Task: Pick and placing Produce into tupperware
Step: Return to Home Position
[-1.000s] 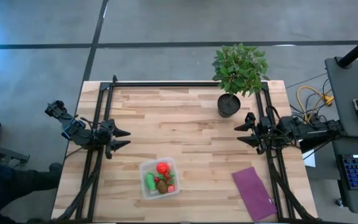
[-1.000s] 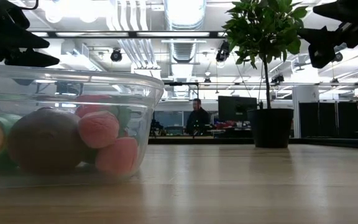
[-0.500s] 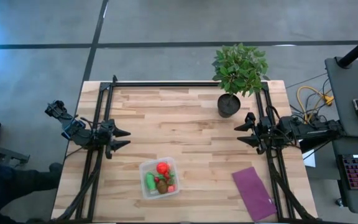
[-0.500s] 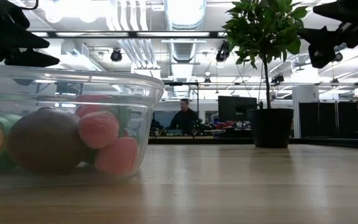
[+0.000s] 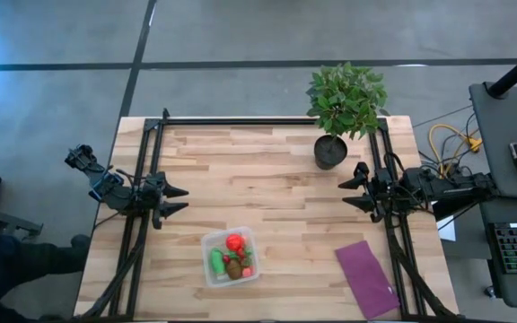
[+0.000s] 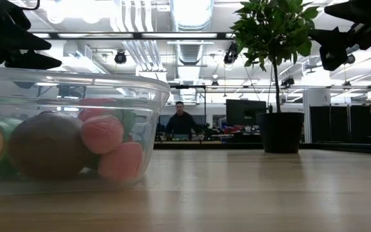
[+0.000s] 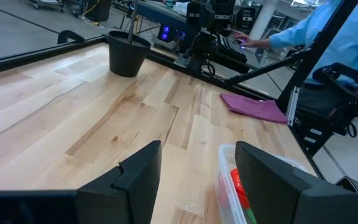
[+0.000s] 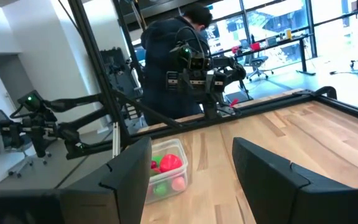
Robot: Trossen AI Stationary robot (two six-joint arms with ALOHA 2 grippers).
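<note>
The clear tupperware stands on the table near its near edge. Inside it lie the produce: a red ball, a green piece, a brown oval and small pink bits. In the low view the tupperware fills the left, with the brown oval against its wall. My left gripper hovers open at the table's left side, away from the box. My right gripper hovers open at the right side. Both touch nothing.
A potted plant stands at the far right of the table. A flat purple cloth lies near the near right corner. Black frame rails run along the table's edges. A person shows far behind the table.
Neither arm nor the produce has moved. Only the person in the room behind the table has walked toward the left of the low view.
</note>
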